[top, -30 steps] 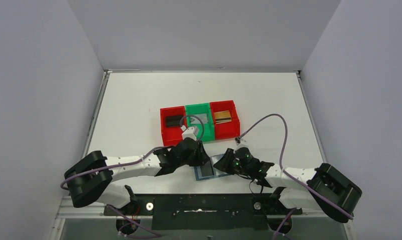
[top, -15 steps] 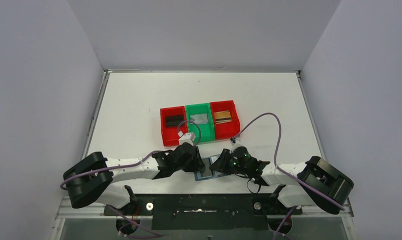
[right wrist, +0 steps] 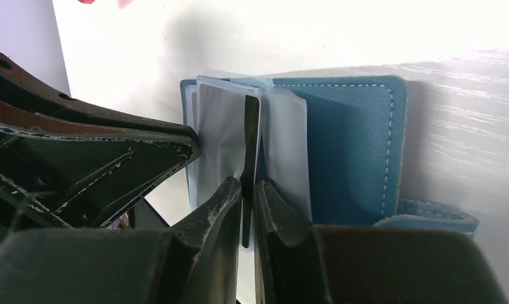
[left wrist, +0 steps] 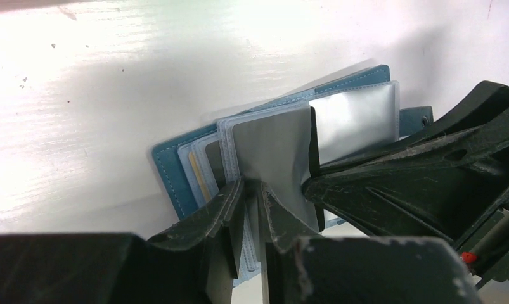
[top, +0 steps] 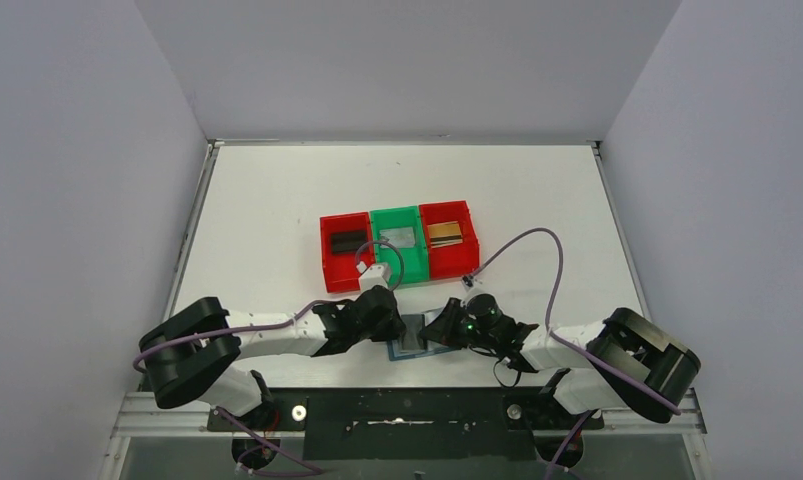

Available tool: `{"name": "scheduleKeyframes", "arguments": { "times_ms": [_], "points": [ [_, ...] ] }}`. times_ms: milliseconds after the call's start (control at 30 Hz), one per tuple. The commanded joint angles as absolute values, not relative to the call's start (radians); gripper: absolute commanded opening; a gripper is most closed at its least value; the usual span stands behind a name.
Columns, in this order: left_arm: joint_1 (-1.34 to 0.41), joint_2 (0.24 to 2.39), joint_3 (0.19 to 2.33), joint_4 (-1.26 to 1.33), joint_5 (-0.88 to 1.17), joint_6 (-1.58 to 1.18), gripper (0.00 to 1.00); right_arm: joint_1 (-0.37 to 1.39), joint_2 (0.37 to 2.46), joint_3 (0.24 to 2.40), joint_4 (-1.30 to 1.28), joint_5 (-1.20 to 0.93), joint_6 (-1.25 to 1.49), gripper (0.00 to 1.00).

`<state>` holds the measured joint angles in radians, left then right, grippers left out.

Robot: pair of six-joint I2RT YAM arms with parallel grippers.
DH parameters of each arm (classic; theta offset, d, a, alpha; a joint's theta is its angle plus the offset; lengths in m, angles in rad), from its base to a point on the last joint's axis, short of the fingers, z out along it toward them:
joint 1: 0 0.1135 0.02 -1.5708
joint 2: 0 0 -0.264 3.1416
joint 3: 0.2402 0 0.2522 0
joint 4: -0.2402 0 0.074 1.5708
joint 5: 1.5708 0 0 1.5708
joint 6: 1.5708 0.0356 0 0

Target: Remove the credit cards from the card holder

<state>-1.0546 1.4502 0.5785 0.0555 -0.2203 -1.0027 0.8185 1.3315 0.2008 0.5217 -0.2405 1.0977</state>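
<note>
Left gripper (left wrist: 251, 196) tightened on card holder (left wrist: 174, 172), right gripper (right wrist: 248, 197) on card (right wrist: 251, 136)

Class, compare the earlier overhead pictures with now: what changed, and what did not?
Both arms drew in over the card holder, elbows swinging toward the middle, and both jaws closed: the left gripper on a clear sleeve, the right gripper on a dark card. The card holder and the three bins stayed put.

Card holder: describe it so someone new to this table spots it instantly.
From the red, green and red bins mid-table, come toward the near edge. The card holder lies open between the left gripper and the right gripper, which pinches a dark card. It alone is teal-blue, with pale stitching and clear pockets fanned upward.
</note>
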Motion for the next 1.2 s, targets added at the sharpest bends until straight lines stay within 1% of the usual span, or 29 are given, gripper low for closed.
{"name": "scheduleKeyframes", "arguments": {
  "times_ms": [0, 133, 167, 233, 333, 400, 467, 533, 667, 733, 867, 967, 1167],
  "points": [
    [-1.078, 1.508, 0.578, -0.066, -0.237, -1.019, 0.14, 0.825, 1.314, 0.195, 0.591, -0.234, 1.117, 0.11],
    [-1.080, 1.518, 0.581, -0.083, -0.239, -1.008, 0.11, 0.821, 1.291, 0.178, 0.615, -0.241, 1.145, 0.11],
    [-1.080, 1.518, 0.583, -0.087, -0.241, -1.008, 0.10, 0.819, 1.284, 0.172, 0.619, -0.239, 1.153, 0.10],
    [-1.081, 1.517, 0.582, -0.093, -0.246, -1.008, 0.08, 0.816, 1.265, 0.160, 0.631, -0.235, 1.166, 0.03],
    [-1.084, 1.513, 0.579, -0.099, -0.253, -1.008, 0.02, 0.809, 1.234, 0.162, 0.599, -0.233, 1.163, 0.00],
    [-1.085, 1.512, 0.579, -0.103, -0.256, -1.005, 0.00, 0.804, 1.212, 0.162, 0.562, -0.222, 1.163, 0.00],
    [-1.086, 1.512, 0.577, -0.105, -0.256, -0.999, 0.00, 0.796, 1.193, 0.160, 0.542, -0.222, 1.163, 0.03],
    [-1.086, 1.517, 0.581, -0.114, -0.258, -0.992, 0.00, 0.793, 1.178, 0.157, 0.528, -0.225, 1.163, 0.04],
    [-1.090, 1.526, 0.592, -0.127, -0.264, -0.983, 0.00, 0.790, 1.174, 0.145, 0.544, -0.250, 1.163, 0.15],
    [-1.095, 1.526, 0.594, -0.120, -0.262, -0.978, 0.00, 0.791, 1.189, 0.141, 0.579, -0.258, 1.170, 0.16],
    [-1.099, 1.526, 0.596, -0.122, -0.265, -0.977, 0.00, 0.790, 1.229, 0.136, 0.630, -0.266, 1.189, 0.05],
    [-1.100, 1.524, 0.595, -0.130, -0.271, -0.980, 0.00, 0.790, 1.213, 0.118, 0.624, -0.239, 1.199, 0.00],
    [-1.101, 1.507, 0.585, -0.140, -0.288, -0.986, 0.00, 0.778, 1.090, 0.118, 0.449, -0.183, 1.162, 0.00]
  ]
}}
